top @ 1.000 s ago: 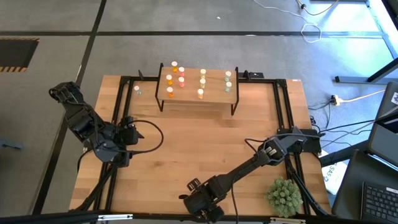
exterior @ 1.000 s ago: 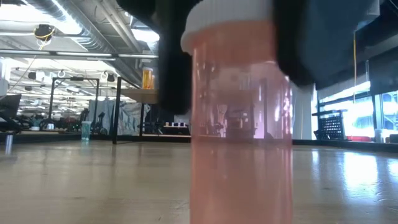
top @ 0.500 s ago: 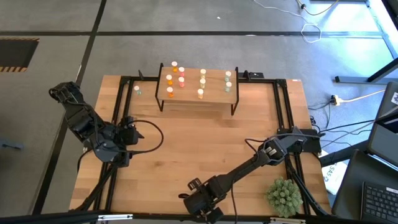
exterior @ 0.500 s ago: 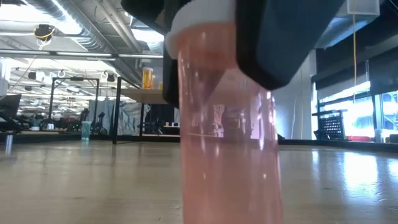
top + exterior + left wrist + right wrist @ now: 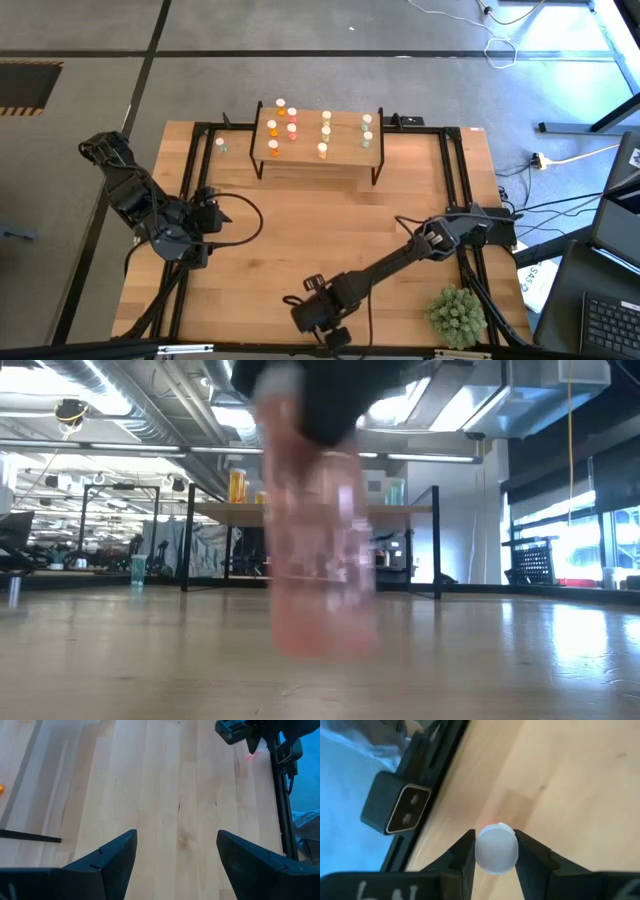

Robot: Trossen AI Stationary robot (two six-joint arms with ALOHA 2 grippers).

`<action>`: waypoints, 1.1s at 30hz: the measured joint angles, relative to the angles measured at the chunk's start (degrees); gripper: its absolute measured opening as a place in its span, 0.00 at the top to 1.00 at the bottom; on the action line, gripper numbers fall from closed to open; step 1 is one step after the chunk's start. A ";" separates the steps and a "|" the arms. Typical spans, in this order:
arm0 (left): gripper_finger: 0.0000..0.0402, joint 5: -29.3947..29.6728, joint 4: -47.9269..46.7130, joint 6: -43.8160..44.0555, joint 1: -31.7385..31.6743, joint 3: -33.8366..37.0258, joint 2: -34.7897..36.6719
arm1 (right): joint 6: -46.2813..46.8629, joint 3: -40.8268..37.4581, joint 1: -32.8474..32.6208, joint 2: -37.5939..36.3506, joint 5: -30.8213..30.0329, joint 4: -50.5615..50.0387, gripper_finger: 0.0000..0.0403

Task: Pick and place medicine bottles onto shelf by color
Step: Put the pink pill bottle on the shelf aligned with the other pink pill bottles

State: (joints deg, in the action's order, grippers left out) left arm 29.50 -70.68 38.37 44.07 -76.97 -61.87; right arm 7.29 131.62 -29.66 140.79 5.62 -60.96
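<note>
A red-pink medicine bottle (image 5: 318,560) with a white cap (image 5: 496,851) hangs near the table's near edge, with my right gripper (image 5: 495,849) shut on it; the high view shows that gripper (image 5: 318,318) at the front middle. The shelf (image 5: 345,146), a small wood board on black legs, stands at the far middle with several bottles upright on it. One more bottle (image 5: 220,146) stands on the table left of the shelf. My left gripper (image 5: 176,855) waits open over the table's left part, nothing between its fingers. My right gripper pinches the white cap's round sides (image 5: 482,852) between its two fingers (image 5: 465,854). The fingers come from above, pointing steeply down. The bottle hangs below them, roughly upright; in the low view its bottom (image 5: 320,648) shows above the tabletop.
A spiky green plant ball (image 5: 457,313) sits at the near right corner. A black metal frame (image 5: 455,180) runs around the tabletop. A small dark camera block (image 5: 400,810) stands at the near edge by my right gripper. Bare wood lies between the gripper and the shelf.
My right gripper has shut on the bottle's cap, rolled a little, and gone up and toward the table's left. The bottle first tipped, then rose off the table: its bottom, earlier below the low view's edge, now shows.
</note>
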 joint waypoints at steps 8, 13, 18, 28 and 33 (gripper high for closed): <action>0.33 0.00 -0.37 0.00 -0.02 0.02 0.02 | 4.31 3.40 4.71 -2.81 0.01 -2.89 0.71; 0.33 0.04 -0.59 -0.02 -0.02 0.02 0.02 | 6.11 3.31 8.97 -5.89 0.39 -3.40 0.71; 0.33 2.04 -0.50 0.07 -0.02 0.02 0.02 | 6.12 3.34 13.69 -8.46 -1.03 -3.85 0.71; 0.33 5.98 -0.30 0.48 -2.90 0.02 0.00 | 9.00 3.38 24.64 -12.20 -1.61 -3.64 0.70; 0.33 6.36 -0.35 0.47 -6.60 0.02 0.02 | 8.91 3.38 29.95 -13.16 -1.56 -2.13 0.70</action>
State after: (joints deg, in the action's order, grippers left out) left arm 35.86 -71.02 38.84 37.47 -76.95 -61.85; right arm 16.21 135.00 0.29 127.64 4.05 -63.08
